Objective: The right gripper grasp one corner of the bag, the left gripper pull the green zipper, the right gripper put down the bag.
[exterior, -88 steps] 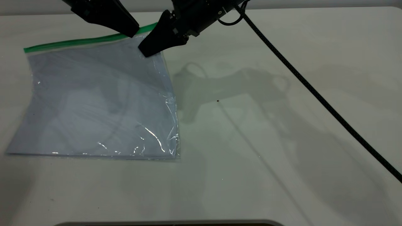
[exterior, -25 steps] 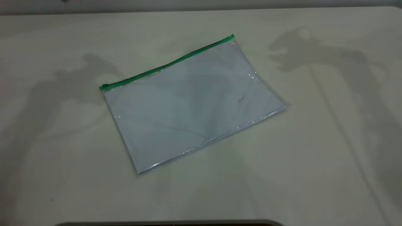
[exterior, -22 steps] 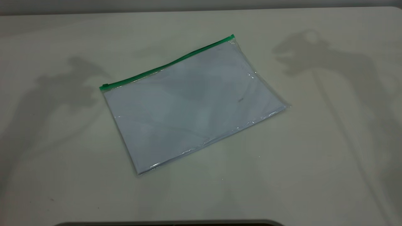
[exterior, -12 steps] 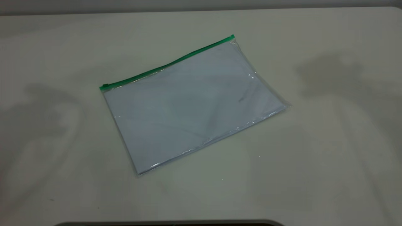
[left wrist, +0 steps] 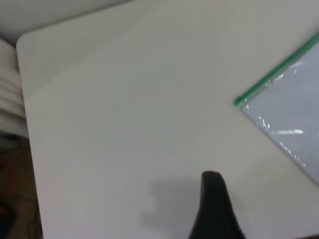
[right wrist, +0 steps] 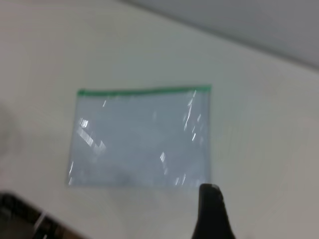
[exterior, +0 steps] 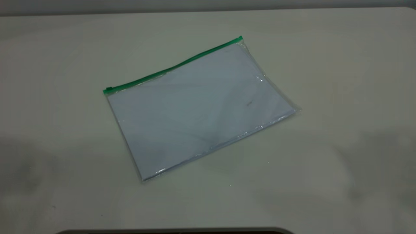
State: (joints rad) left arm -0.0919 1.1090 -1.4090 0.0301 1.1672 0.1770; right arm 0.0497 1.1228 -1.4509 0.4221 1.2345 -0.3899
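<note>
Pale, matte desk (exterior: 341, 81) fills my exterior feed, and on it the bag (exterior: 201, 110) lies flat near the middle, turned at a slant. It is a clear, glossy rectangular pouch with pale bluish-white sheets inside, its plastic creased and glinting along the edges. The green zipper (exterior: 175, 66) runs along the long edge away from this camera, with its small slider tab (exterior: 109, 88) at the view-left end. Neither arm shows in that feed.

My left wrist feed shows only one corner of the bag (left wrist: 240, 103) and a single dark tapered finger of the left tool (left wrist: 214, 209) over bare desk, holding nothing; how far it is open I cannot tell. My right wrist feed takes in the whole bag (right wrist: 142, 139), blurred, with one finger of the right tool (right wrist: 212, 211) just beside its edge, its opening likewise unclear.
</note>
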